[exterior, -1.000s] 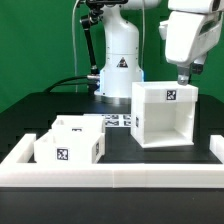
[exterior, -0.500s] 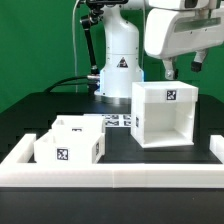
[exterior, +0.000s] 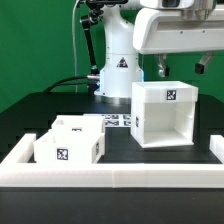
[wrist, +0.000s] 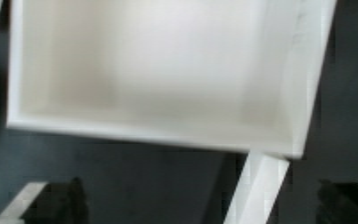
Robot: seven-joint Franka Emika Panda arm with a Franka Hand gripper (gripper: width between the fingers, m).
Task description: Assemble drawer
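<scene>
White plastic, nearly all of it. Found the large cube-like hollow white plastic casing (exterior: 165,120) standing upright on the black desk (exterior: 40,115), toward the exterior view's right, with its open face turned to the camera and a black-and-white square tag (exterior: 170,95) on its upper front edge. Found the two small rectangular white plastic trays (exterior: 70,142) at the exterior view's left, close together, one just behind the other, well apart from the casing. Made out a square tag on the nearer one's front wall. Could not tell whether the two touched.

Saw the hand (exterior: 182,68) of the white robot arm hanging above the casing, its fingers (exterior: 160,68) spread wide and gripping nothing, tips just over the top rim and apart from it.

Noted the thin flat white marker board (exterior: 118,121) lying further back, between casing and trays, before the arm's base (exterior: 120,60) with its triangle sticker. Noted the long low white rail (exterior: 110,175) along the desk's near edge.

Through the wrist view, looked down into the casing's pale hollow (wrist: 158,70), much blurred, with two dark fingers (wrist: 51,200) over dark desk beside it.
</scene>
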